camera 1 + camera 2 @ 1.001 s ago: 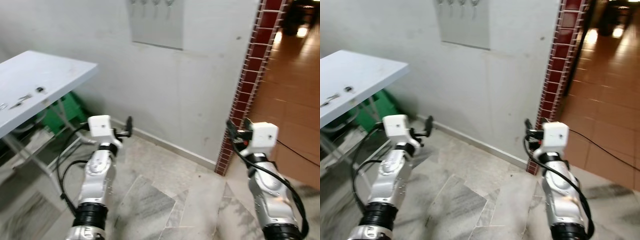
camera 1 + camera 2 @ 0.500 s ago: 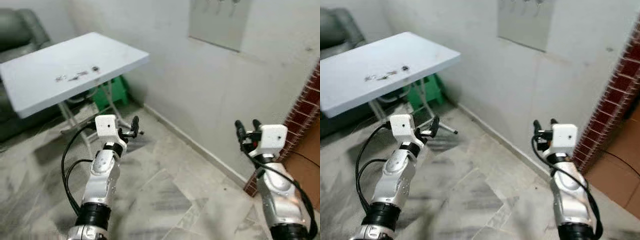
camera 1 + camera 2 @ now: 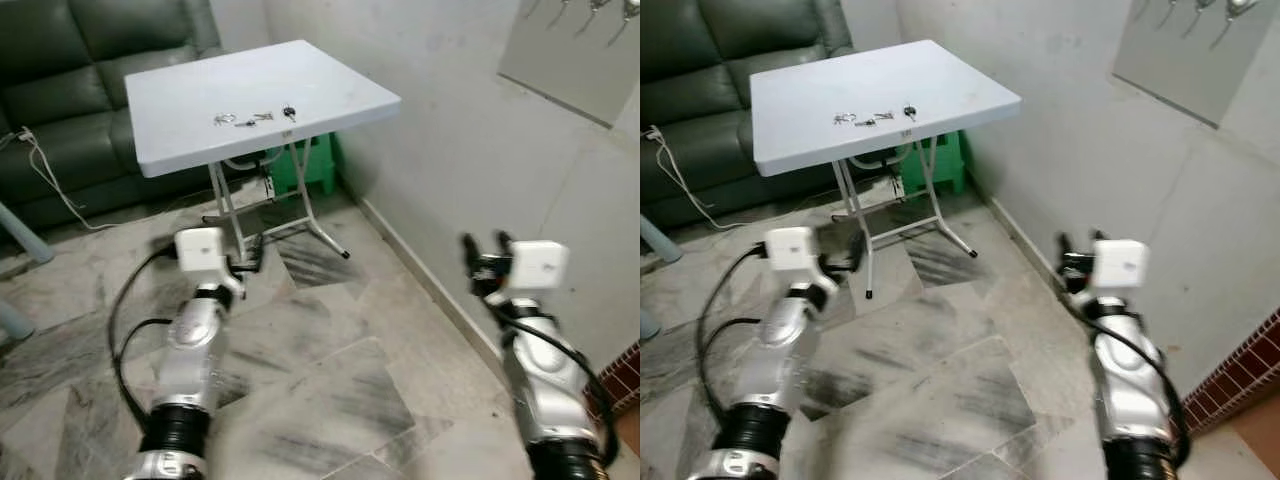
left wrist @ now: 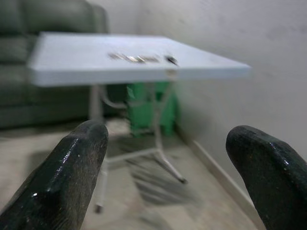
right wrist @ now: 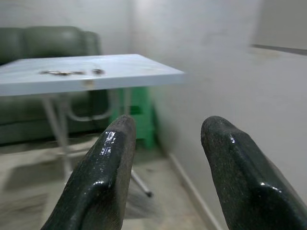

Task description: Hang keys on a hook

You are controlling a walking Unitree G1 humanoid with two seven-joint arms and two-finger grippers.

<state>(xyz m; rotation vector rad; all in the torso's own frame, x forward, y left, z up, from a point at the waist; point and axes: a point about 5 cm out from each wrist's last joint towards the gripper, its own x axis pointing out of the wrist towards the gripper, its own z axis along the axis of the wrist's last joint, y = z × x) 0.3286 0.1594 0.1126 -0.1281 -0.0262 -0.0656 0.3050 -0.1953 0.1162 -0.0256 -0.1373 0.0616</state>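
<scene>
Left gripper (image 3: 252, 254) spread wide, holding nothing, keys (image 3: 254, 119) lying on the white surface (image 3: 330, 85) well ahead of it, right gripper (image 3: 484, 247) parted and bare, wall hooks (image 3: 575, 12) high above it

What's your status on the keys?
Left gripper and right gripper both open, empty, held low. Small metal keys lying on white folding table. Grey wall hook board up right. Floor between unobstructed.

Home living room: dark green sofa (image 3: 90, 60), folding table (image 3: 330, 90), marble floor (image 3: 330, 400), wall hooks (image 3: 1185, 15).
</scene>
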